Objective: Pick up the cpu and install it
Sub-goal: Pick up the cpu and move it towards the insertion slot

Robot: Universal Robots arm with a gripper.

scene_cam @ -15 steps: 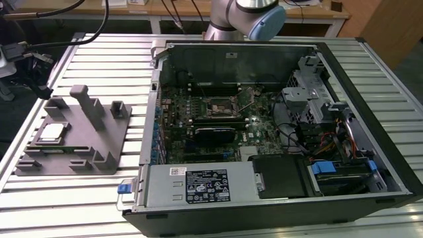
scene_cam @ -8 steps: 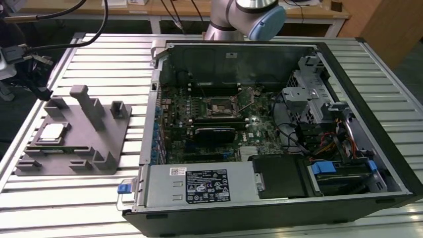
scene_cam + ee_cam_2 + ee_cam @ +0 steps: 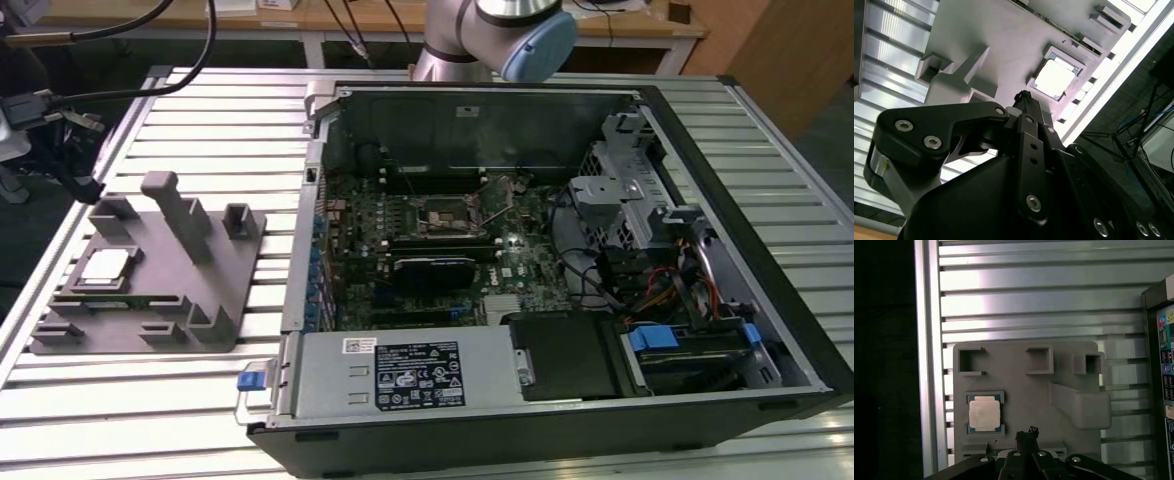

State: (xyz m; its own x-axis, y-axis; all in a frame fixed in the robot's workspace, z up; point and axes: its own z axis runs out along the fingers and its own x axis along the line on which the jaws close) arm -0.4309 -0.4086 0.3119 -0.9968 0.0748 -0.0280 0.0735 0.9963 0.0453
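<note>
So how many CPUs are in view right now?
1. The cpu lies in a square recess of the grey holder, on the exterior view's left of the open computer case.

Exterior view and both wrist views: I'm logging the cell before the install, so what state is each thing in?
cpu: lying flat in its recess on the grey fixture, not gripped.
gripper: held off the fixture, not touching the cpu.
computer case: lying on its side, side panel off, inside exposed.
motherboard socket: no pale chip top seen in it.
</note>
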